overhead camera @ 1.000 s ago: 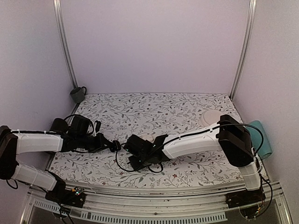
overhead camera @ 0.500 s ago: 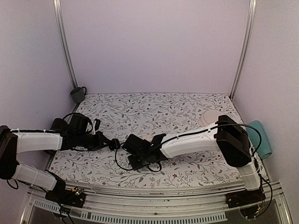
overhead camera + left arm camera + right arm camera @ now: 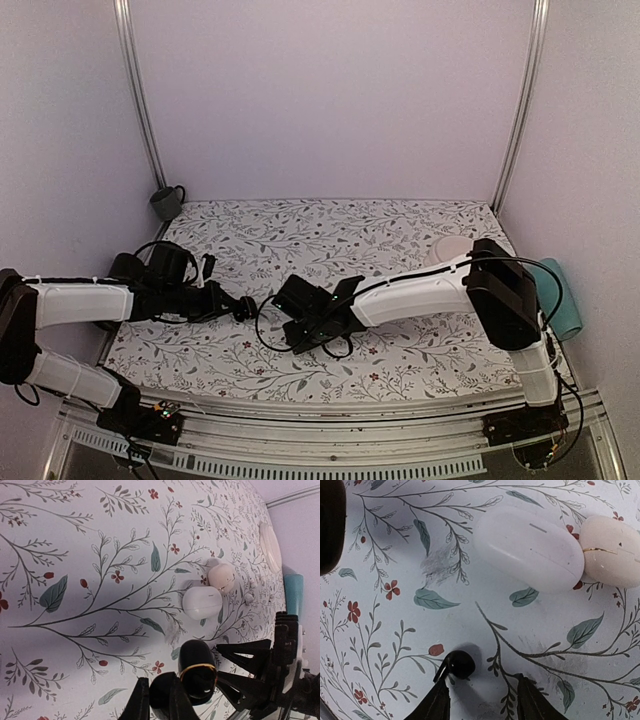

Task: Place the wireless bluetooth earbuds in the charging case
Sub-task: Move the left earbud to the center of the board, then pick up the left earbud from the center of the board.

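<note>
Floral cloth (image 3: 545,645): earbud (image 3: 460,664), probably light, slippery.
Right gripper (image 3: 484,685): apart; we aren't pinching its bulb.
Left gripper (image 3: 159,696): clamps charging case (image 3: 197,672).

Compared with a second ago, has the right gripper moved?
Yes, slightly: the right gripper has drifted away from the table's front edge.

Soft, even, lilac-tinged light from overhead; faint shadows lie on the flowered cloth (image 3: 300,240). The charging case (image 3: 197,667) gleams dully; wrist views blur at six o'clock.

The charging case (image 3: 196,672) is glossy plastic, the tablecloth (image 3: 100,555) matt.
</note>
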You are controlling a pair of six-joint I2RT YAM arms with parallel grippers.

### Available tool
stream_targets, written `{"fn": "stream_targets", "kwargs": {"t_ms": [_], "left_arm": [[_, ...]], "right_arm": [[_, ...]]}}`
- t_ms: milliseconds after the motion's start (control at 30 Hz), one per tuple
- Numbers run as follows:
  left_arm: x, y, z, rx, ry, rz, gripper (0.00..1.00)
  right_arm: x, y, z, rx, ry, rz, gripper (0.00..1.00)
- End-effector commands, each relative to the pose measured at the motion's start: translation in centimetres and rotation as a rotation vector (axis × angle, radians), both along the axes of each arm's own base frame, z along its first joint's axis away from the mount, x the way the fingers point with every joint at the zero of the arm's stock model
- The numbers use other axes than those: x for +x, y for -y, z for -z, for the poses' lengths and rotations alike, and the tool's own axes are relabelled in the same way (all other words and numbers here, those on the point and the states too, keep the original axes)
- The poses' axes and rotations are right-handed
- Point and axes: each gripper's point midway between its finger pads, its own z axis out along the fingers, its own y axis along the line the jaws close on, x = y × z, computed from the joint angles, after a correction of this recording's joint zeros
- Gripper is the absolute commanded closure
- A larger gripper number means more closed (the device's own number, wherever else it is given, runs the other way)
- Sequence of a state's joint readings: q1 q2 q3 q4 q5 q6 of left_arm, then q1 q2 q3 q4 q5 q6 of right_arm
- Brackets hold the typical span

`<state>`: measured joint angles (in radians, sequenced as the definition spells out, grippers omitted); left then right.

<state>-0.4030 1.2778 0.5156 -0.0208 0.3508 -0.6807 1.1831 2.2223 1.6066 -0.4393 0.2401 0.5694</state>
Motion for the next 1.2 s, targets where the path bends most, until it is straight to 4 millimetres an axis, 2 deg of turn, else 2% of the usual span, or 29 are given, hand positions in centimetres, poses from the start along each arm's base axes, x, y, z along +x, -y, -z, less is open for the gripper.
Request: {"fn": "stream_targets", "kwargs": {"t_ms": [0,200,333,567,867,1167], "left_arm": [[0.7,0.0,-0.8,-0.009,0.028,0.003,1.0],[0.8,0.0,-1.1,-0.014,0.034,0.003,1.0],[0.9,0.0,-1.5,-0.018,0.042,0.0,1.0],[0.8,-0.1,-1.9,-0.02,0.058,-0.003,1.0],[0.8,-0.3,-2.2,-0.022,0.066,-0.004,1.0],[1.1,-0.5,-2.4,-0.023,0.072,-0.005,1.0]], "right_arm": [[-1.0,-0.8,-3.6,0.117,-0.048,-0.001,0.53],[-1.5,-1.9,-5.1,0.187,-0.12,0.043,0.58],[-1.5,-2.3,-4.1,0.186,-0.178,0.079,0.62],[-0.6,-2.0,-3.8,0.184,-0.194,0.112,0.59],[-1.0,-2.1,-2.1,0.197,-0.273,0.139,0.64],[-0.2,-1.7,-1.0,0.209,-0.305,0.174,0.68]]}}
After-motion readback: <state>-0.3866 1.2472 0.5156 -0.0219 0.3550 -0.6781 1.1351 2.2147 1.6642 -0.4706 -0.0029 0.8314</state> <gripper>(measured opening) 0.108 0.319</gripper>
